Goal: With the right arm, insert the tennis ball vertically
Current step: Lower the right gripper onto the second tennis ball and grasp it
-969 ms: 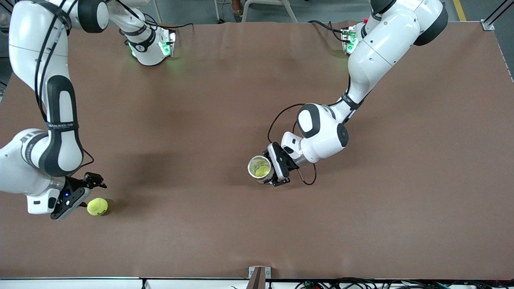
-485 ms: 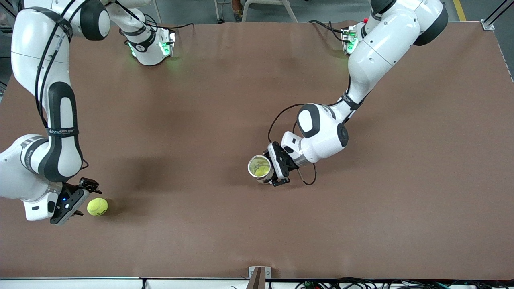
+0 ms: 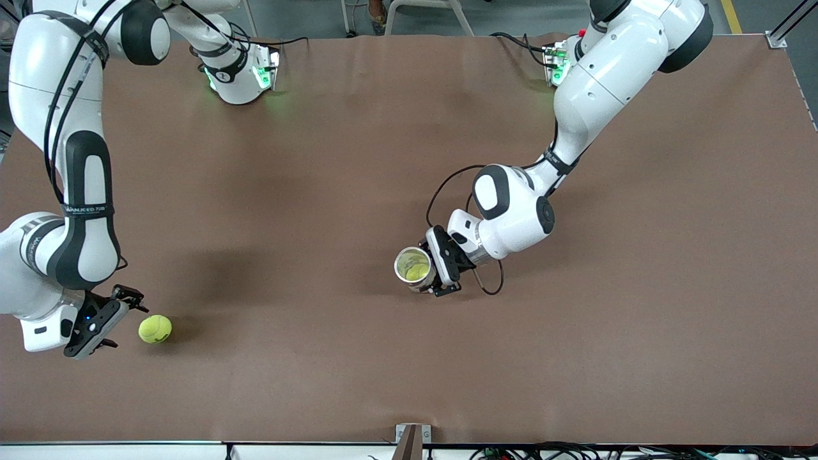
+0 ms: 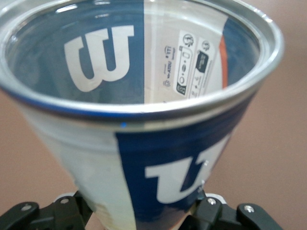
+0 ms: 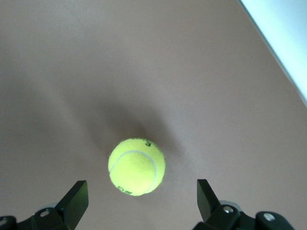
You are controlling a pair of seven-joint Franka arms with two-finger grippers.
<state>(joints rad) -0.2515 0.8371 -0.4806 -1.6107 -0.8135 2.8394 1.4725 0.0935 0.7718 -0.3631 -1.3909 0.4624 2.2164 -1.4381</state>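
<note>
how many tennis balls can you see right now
2. One tennis ball lies on the table beside the open right claw. A second ball sits inside the can held upright by the left claw; more may be hidden beneath.

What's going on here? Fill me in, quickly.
The left gripper holds a ball can upright near the table's middle, mouth up, with a ball visible inside. The right gripper is open at its own end of the table, beside a loose tennis ball lying on the surface. That ball is not yet gripped.
</note>
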